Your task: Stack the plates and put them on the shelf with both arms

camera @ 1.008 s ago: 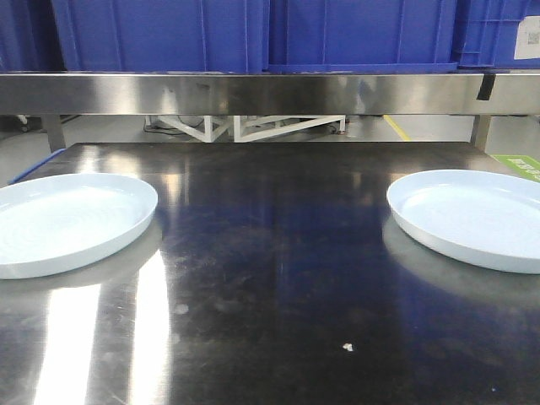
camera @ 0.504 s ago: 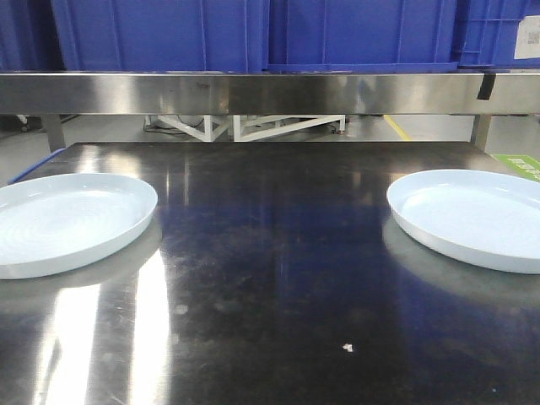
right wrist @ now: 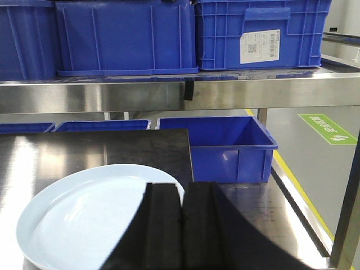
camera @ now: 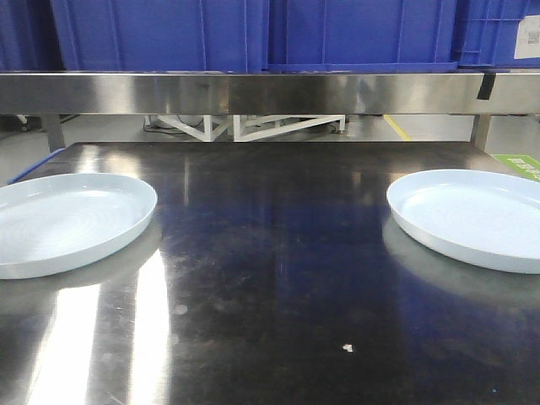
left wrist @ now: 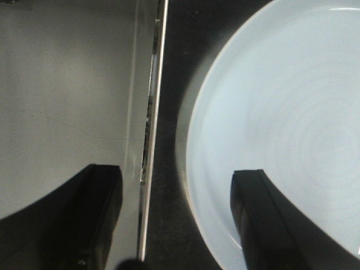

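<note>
Two pale bluish-white glossy round plates lie well apart, unstacked, on the dark steel surface (camera: 270, 253): left plate (camera: 67, 224), right plate (camera: 472, 218). Left pincer (left wrist: 175, 180) gapes astride its plate's rim; right pincer (right wrist: 180, 194) is closed, empty. Stacking hasn't begun; the next move probably calls for clamping that rim.

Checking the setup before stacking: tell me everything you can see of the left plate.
The left plate is large, round and shallow, pale bluish-white and glossy, with a low raised rim and faint concentric rings. It lies flat and empty on the dark steel table, close to its left edge, with nothing stacked on it. The open left pincer has one finger over the plate and one past the rim; whether it touches cannot be told.
</note>
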Controlling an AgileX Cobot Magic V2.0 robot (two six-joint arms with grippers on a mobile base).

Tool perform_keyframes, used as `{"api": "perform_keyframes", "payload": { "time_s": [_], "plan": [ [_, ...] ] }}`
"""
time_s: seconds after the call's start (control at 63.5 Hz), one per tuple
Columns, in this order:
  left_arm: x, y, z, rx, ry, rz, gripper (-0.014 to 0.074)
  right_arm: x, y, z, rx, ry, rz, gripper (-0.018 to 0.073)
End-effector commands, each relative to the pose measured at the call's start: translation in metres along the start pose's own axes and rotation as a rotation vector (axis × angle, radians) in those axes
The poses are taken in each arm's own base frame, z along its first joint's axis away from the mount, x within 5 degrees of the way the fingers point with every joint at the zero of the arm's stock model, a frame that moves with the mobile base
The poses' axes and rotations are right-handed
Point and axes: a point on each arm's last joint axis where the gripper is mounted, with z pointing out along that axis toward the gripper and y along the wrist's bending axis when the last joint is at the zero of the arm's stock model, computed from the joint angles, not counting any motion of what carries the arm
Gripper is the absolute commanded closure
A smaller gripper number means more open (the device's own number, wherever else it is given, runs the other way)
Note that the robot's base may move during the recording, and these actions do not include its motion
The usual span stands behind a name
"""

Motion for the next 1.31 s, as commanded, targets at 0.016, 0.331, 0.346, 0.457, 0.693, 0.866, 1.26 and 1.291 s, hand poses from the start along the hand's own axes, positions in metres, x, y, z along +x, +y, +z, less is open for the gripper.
{"api": "perform_keyframes", "payload": {
  "time_s": [0.016,0.331,0.346,0.457,0.693,0.866,1.26,1.291],
  "plan": [
    [-0.011,-0.009,-0.018,0.060,-0.107,0.024,0.0118,-0.014,0.000,-0.003,0.004,-0.115,-0.008,0.0510],
    [-0.017,-0.008,-0.007,0.055,-0.133,0.027,0.0118,-0.014,0.000,-0.003,0.004,-0.114,-0.008,0.0510],
    [-0.017,-0.008,-0.005,0.056,-0.128,0.028,0.0118,-0.014,0.000,-0.003,0.004,-0.114,-0.008,0.0510],
    [-0.016,-0.013,0.007,0.060,-0.093,0.040,0.0118,-0.014,0.000,-0.003,0.004,-0.114,-0.008,0.0510],
    [-0.015,-0.021,0.018,0.063,-0.067,0.075,0.0204,-0.014,0.000,-0.003,0.004,-0.114,-0.008,0.0510],
    [-0.015,-0.021,0.018,0.063,-0.070,0.076,0.0397,-0.014,0.000,-0.003,0.004,-0.114,-0.008,0.0510],
    [-0.027,-0.027,-0.003,0.076,-0.115,0.093,0.0506,-0.014,0.000,-0.003,0.004,-0.114,-0.008,0.0510],
    [-0.031,-0.028,-0.010,0.079,-0.139,0.097,0.0506,-0.014,0.000,-0.003,0.004,-0.114,-0.008,0.0510]
  ]
}}
